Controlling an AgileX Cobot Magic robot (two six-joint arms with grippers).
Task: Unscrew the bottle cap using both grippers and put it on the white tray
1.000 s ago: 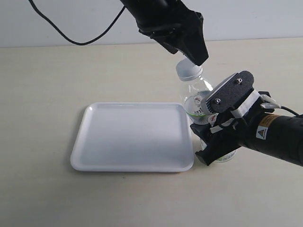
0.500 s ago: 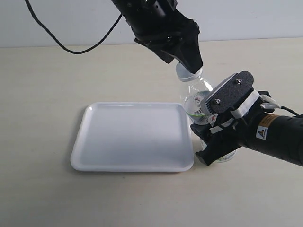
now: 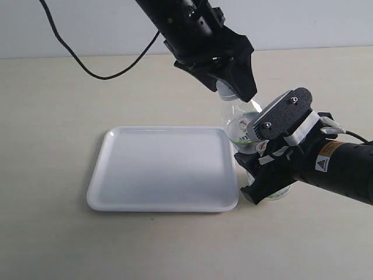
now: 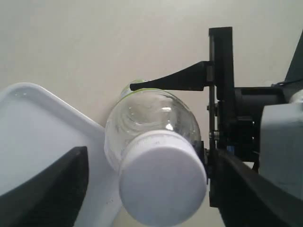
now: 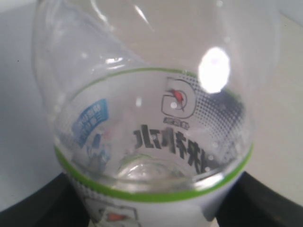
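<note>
Bottle cap (image 4: 162,182) on bottle (image 5: 142,118); left gripper (image 3: 234,90) straddles it.

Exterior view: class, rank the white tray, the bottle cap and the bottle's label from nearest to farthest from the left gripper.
1. The bottle cap: right at the left gripper, between its fingers.
2. The bottle's label: lower down, below the cap.
3. The white tray: lying flat, off to the left in this view.

Looks like a robotics lab bench: bare beige tabletop (image 3: 52,245) under the white tray (image 3: 163,207), blank pale wall (image 3: 326,23) behind the tray, black cable (image 3: 102,78) trailing loose beyond it.
</note>
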